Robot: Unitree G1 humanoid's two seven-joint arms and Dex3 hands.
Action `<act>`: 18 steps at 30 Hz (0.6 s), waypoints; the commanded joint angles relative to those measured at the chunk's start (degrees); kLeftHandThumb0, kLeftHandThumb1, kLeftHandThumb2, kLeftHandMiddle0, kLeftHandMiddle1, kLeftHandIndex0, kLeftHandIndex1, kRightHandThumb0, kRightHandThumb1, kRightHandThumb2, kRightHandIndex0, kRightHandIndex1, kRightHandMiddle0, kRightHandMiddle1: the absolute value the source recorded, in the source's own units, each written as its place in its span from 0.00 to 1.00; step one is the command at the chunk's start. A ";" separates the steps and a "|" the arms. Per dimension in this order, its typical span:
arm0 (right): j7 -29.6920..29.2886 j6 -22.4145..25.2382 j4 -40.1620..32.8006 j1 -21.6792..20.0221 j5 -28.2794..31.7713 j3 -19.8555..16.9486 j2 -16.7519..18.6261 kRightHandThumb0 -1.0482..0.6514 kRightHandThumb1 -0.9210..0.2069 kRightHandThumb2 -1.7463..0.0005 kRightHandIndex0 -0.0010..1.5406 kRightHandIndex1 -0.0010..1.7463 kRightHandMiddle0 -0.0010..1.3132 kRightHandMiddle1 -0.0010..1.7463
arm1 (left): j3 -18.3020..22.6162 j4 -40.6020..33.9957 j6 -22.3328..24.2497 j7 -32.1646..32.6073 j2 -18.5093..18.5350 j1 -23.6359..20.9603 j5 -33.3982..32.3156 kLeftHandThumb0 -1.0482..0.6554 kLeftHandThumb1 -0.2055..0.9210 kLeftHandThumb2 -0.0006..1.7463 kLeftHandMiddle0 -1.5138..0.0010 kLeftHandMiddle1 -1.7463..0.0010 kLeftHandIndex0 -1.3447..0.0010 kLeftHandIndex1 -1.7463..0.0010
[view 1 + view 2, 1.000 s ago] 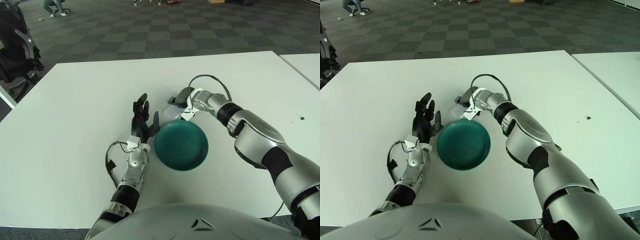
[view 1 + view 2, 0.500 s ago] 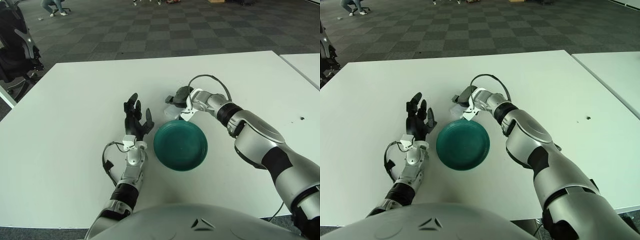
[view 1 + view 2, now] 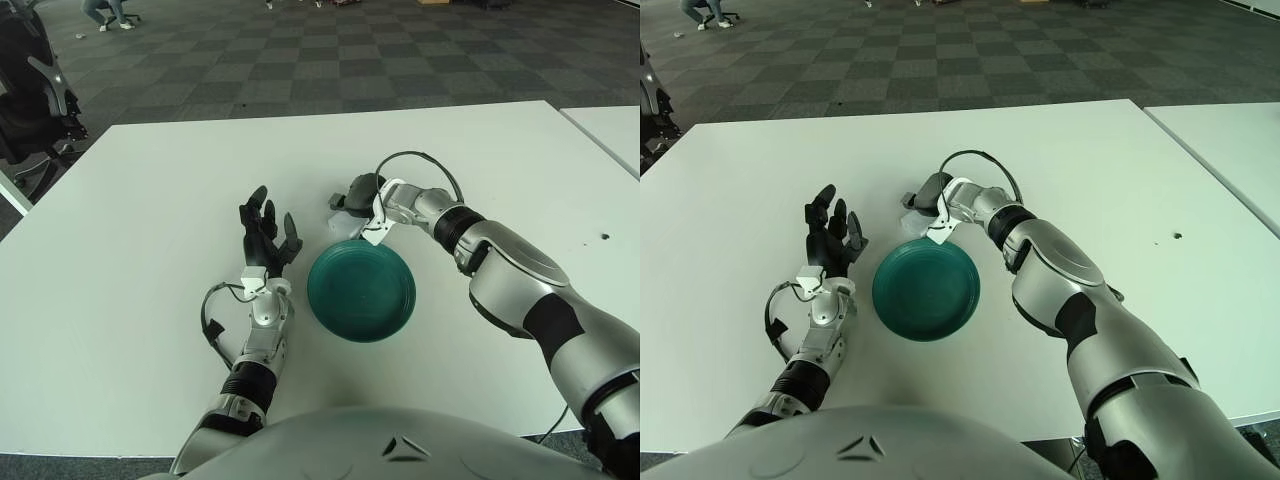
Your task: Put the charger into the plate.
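A dark green plate [image 3: 361,293] lies on the white table in front of me. Just behind its far rim my right hand [image 3: 354,202] reaches over a small white charger [image 3: 342,204], its dark fingers still open over the block. The charger's far side is hidden by those fingers. My left hand [image 3: 262,235] is raised to the left of the plate, fingers spread and holding nothing, a small gap away from the rim.
The white table [image 3: 150,200] extends widely to the left and back. A second white table [image 3: 610,130] stands at the right. A black chair [image 3: 30,90] is beyond the table's left edge, on a checkered floor.
My left hand has drawn away from the plate's left rim, leftward and slightly back. The right hand has shifted a little left over the charger. The plate has barely moved.
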 commanded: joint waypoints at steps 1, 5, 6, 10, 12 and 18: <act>-1.89 -0.84 0.87 0.48 -1.75 0.83 0.33 0.10 0.00 0.67 0.23 0.00 0.00 0.32 | 2.93 12.87 -4.45 1.84 -17.61 8.15 -4.48 0.14 1.00 0.46 0.72 0.99 0.97 0.44; -2.09 -1.27 1.88 1.34 -1.66 0.93 0.61 0.11 0.00 0.67 0.23 0.00 0.00 0.33 | 2.55 12.82 -5.36 1.64 -17.55 8.44 -4.11 0.14 1.00 0.45 0.73 1.00 0.98 0.42; -1.98 -1.41 1.95 1.40 -1.57 0.88 0.59 0.11 0.00 0.68 0.23 0.00 0.00 0.34 | 2.42 12.79 -5.53 1.71 -17.54 8.55 -3.93 0.14 1.00 0.45 0.73 1.00 0.98 0.42; -1.75 -2.50 2.23 1.67 -1.25 0.80 0.41 0.11 0.00 0.69 0.25 0.01 0.00 0.40 | 1.96 12.56 -6.26 1.79 -17.46 9.12 -3.46 0.14 1.00 0.45 0.75 1.00 0.98 0.42; -2.22 -3.02 2.39 1.93 -1.27 0.87 0.27 0.12 0.00 0.70 0.27 0.02 0.00 0.47 | 1.86 12.43 -6.49 1.67 -17.47 9.33 -3.50 0.15 1.00 0.46 0.75 1.00 0.98 0.41; -3.75 -4.31 2.92 3.10 -1.96 1.74 -0.50 0.12 0.00 0.72 0.30 0.03 0.00 0.55 | 2.20 12.55 -6.89 1.26 -17.97 9.44 -4.55 0.17 1.00 0.46 0.75 1.00 0.98 0.40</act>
